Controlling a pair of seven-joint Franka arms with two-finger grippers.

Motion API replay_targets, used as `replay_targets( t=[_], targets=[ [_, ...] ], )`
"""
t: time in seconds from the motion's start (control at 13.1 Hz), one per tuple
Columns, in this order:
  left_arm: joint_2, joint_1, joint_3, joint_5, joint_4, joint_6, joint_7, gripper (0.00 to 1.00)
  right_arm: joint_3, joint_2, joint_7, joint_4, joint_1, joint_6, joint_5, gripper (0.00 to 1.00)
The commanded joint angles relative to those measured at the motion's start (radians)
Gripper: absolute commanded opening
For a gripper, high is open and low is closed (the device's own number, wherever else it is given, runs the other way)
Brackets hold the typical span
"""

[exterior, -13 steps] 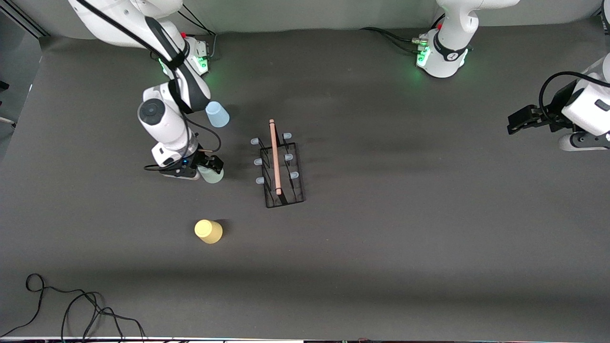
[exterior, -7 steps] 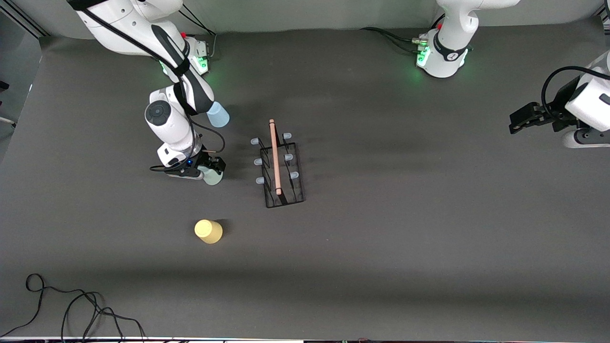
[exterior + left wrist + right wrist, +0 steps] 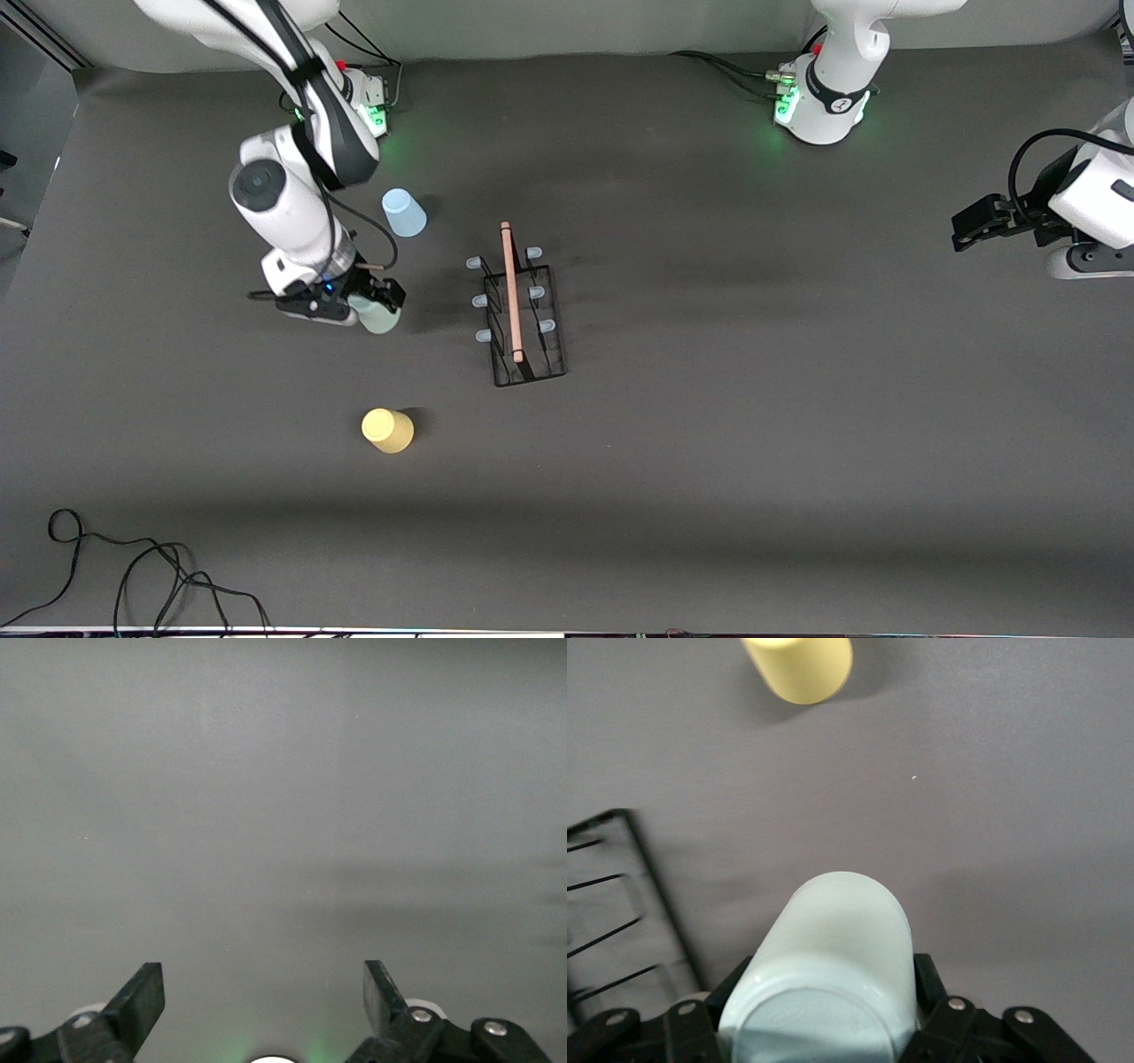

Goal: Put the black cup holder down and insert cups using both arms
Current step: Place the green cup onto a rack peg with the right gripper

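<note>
My right gripper (image 3: 379, 304) is clamped on the mint green cup (image 3: 379, 315). My two black fingers squeeze its sides near the closed bottom, and its open mouth points away from my wrist. The cup looks lifted off the table (image 3: 709, 461), over the spot beside the black cup holder (image 3: 523, 319), toward my right arm's end.

The black cup holder stands upright in the middle of the table. Its wooden rod handle (image 3: 510, 291) is on top, and all six blue-tipped prongs (image 3: 484, 336) are bare. No cup is on it yet.

I think my job now is to carry this cup to a prong and slide it on. To do that well, I should hold the cup tight so it does not slip or twist. I should line the open mouth up with one prong on the side closest to me. Then I push on slowly and straight. If I bump the rack, it may slide or tip.

The light blue cup (image 3: 403, 213) sits farther from the front camera than my cup. The pale yellow cup (image 3: 387, 431) sits nearer to it. Both rest on the table.

My left gripper (image 3: 974, 223) waits at the left arm's end of the table. Its fingers are apart and hold nothing.
</note>
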Motion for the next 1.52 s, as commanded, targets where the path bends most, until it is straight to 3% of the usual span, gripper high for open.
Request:
replay_targets(
  t=[0.0,0.23,0.84,0.91,0.99,1.07,1.45],
  targets=[
    [0.000,-0.013,0.011,0.010,0.013,-0.010,0.014,1.00,-0.007,-0.029,0.228,0.078,0.140,-0.119,0.013,0.00],
    [0.001,-0.010,0.011,0.010,0.010,-0.010,0.014,1.00,-0.007,-0.001,0.428,0.121,0.279,-0.117,0.013,0.00],
    [0.004,-0.010,0.011,0.010,0.004,-0.010,0.014,1.00,-0.010,0.132,0.509,0.116,0.350,0.027,-0.001,0.00],
    [0.007,-0.010,0.011,0.010,0.005,-0.010,0.014,1.00,-0.010,0.140,0.509,0.116,0.350,0.031,-0.002,0.12],
    [0.009,-0.008,0.011,0.010,0.005,-0.010,0.014,1.00,-0.010,0.146,0.509,0.116,0.348,0.031,-0.002,0.74],
    [0.009,-0.008,0.011,0.010,0.005,-0.010,0.014,1.00,-0.010,0.146,0.509,0.118,0.348,0.031,-0.002,1.00],
    [0.011,-0.007,0.011,0.010,0.004,-0.010,0.012,1.00,-0.022,0.099,0.474,0.153,0.337,-0.017,-0.002,1.00]
  ],
)
